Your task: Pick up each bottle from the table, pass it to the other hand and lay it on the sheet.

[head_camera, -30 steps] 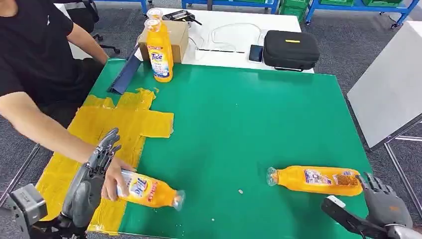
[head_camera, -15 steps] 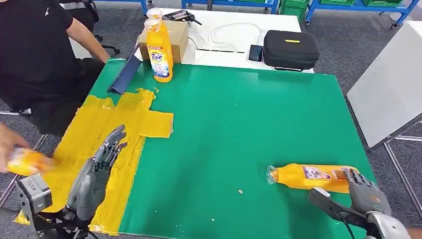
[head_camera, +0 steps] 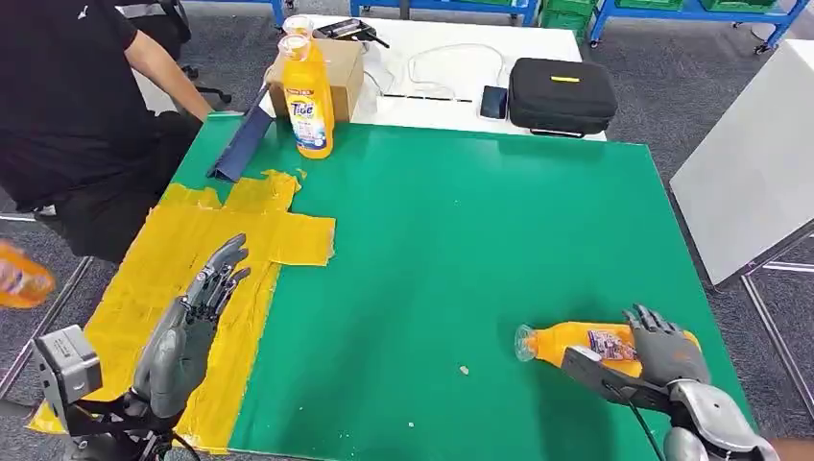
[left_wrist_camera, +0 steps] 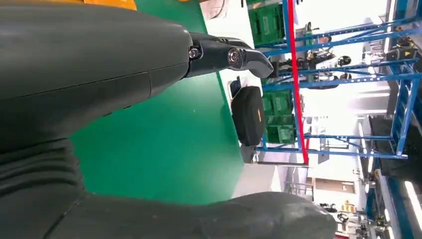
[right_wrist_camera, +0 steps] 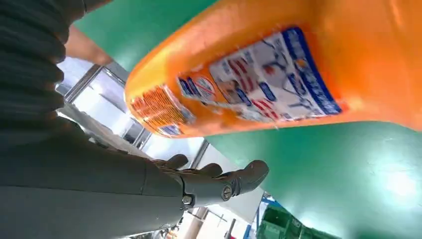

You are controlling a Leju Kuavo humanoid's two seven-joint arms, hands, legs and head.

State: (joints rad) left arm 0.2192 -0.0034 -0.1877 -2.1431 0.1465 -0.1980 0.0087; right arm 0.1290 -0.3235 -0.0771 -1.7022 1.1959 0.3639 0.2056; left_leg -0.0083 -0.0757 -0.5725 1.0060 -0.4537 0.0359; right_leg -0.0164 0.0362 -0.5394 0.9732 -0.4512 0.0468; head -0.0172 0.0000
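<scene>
An orange Tide bottle (head_camera: pixel 564 341) lies on its side on the green table (head_camera: pixel 461 230), near the front right, cap end pointing left. My right hand (head_camera: pixel 664 351) reaches over its base end with fingers spread and not closed around it. The right wrist view shows the bottle (right_wrist_camera: pixel 278 74) close beside the straight fingers (right_wrist_camera: pixel 214 181). My left hand (head_camera: pixel 192 322) hovers open over the yellow sheet (head_camera: pixel 182 235) and holds nothing. Its fingers (left_wrist_camera: pixel 224 55) are extended. Two more orange bottles stand upright at the back left.
A person in black sits at the left, with a blurred orange bottle (head_camera: pixel 19 277) off the table's left edge. A cardboard box (head_camera: pixel 338 67), a black case (head_camera: pixel 562 94) and cables lie on the white table behind. A blue strip (head_camera: pixel 242 144) leans at the back left corner.
The person lifted the bottle off the sheet's front and carried it away left. My right hand moved left over the lying bottle's base end. My left hand shifted slightly.
</scene>
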